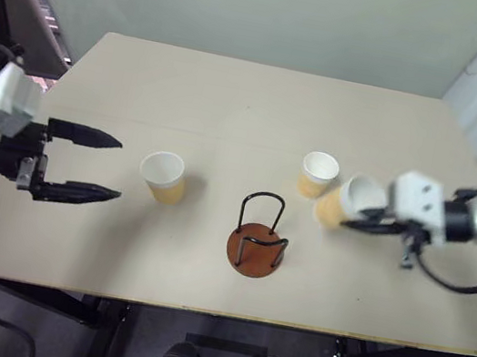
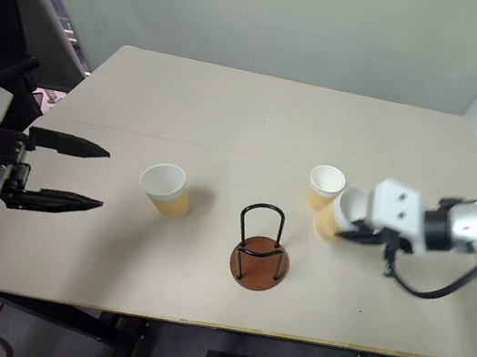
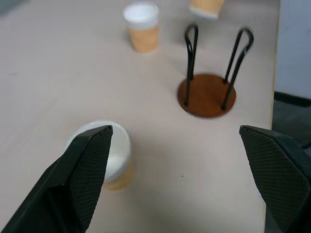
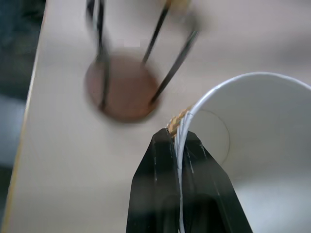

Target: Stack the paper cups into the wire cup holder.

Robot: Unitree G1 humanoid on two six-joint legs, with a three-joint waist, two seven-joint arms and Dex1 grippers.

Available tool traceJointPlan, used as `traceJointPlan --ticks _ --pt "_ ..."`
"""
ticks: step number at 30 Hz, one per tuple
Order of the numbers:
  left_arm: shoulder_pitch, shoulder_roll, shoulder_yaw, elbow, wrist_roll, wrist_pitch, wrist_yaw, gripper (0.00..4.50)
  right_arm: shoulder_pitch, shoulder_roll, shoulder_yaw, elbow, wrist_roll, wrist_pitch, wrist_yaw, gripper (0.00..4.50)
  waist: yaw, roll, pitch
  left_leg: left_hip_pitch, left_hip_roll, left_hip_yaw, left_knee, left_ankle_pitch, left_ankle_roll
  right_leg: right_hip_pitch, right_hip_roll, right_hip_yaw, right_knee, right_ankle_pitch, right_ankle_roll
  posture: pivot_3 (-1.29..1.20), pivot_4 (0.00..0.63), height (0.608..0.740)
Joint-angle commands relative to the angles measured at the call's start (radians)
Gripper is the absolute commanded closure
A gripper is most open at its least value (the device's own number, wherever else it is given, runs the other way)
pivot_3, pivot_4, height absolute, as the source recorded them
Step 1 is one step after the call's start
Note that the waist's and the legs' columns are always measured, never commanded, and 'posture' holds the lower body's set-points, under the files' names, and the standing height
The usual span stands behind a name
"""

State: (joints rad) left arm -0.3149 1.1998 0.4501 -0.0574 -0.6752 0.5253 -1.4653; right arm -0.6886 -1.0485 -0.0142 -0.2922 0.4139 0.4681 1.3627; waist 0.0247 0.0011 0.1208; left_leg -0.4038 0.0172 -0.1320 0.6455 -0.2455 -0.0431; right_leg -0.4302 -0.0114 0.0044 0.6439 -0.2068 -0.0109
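Observation:
Three tan paper cups with white insides are on or over the table. One cup (image 1: 163,175) stands upright just right of my left gripper (image 1: 118,170), which is open and empty. A second cup (image 1: 318,174) stands upright right of centre. Beside it a third cup (image 1: 345,200) hangs tilted above the table, mouth toward me; my right gripper (image 4: 177,138) is shut on its rim (image 4: 194,109), one finger inside and one outside. The wire cup holder (image 1: 258,237), black loops on a round brown base, stands empty near the front edge, left of the held cup.
The light wooden table (image 1: 235,95) has bare room at the back and on the left. Its front edge runs close in front of the holder's base. A grey wall stands beyond the far edge, and cables hang at the right side.

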Motion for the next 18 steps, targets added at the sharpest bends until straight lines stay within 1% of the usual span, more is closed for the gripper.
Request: traceJointPlan --ticks 1,8,12,16,18 --pt "0.008 -0.012 -0.002 0.021 0.000 -0.017 -0.009 0.00 -0.070 0.061 -0.010 -0.046 0.120 0.096 -0.028 4.45 -0.001 0.000 0.000 0.001 0.000 0.000 0.000 0.000 0.000 0.001 0.000 0.000 0.000 0.000 0.000 0.00 0.150 0.740" --pt "0.060 -0.037 -0.008 0.009 0.028 -0.041 0.009 0.00 -0.019 0.128 0.095 -0.162 0.113 0.122 -0.064 4.45 -0.006 0.000 0.001 0.000 0.002 0.000 0.000 0.000 0.000 0.000 0.001 0.000 0.000 0.001 0.002 0.00 0.150 0.740" --pt "0.076 -0.039 0.002 -0.002 0.026 -0.039 0.018 0.00 -0.001 0.147 0.136 -0.175 0.086 0.110 -0.082 4.45 -0.005 0.000 0.001 0.000 0.002 0.000 0.000 -0.001 0.000 -0.001 0.001 0.000 0.000 0.003 0.006 0.00 0.150 0.740" --pt "0.092 -0.042 0.008 -0.012 0.024 -0.039 0.028 0.00 -0.003 0.163 0.159 -0.184 0.085 0.109 -0.090 4.45 -0.005 0.000 0.001 0.000 0.002 0.000 0.000 -0.001 0.000 -0.001 0.001 0.000 0.000 0.002 0.004 0.00 0.150 0.740" --pt "0.097 -0.046 0.007 -0.020 0.022 -0.039 0.037 0.00 -0.006 0.174 0.190 -0.171 0.045 0.097 -0.105 4.45 -0.006 0.000 0.001 0.001 0.002 0.000 0.000 -0.001 0.000 -0.001 0.001 0.000 0.001 0.002 0.003 0.00 0.150 0.740"
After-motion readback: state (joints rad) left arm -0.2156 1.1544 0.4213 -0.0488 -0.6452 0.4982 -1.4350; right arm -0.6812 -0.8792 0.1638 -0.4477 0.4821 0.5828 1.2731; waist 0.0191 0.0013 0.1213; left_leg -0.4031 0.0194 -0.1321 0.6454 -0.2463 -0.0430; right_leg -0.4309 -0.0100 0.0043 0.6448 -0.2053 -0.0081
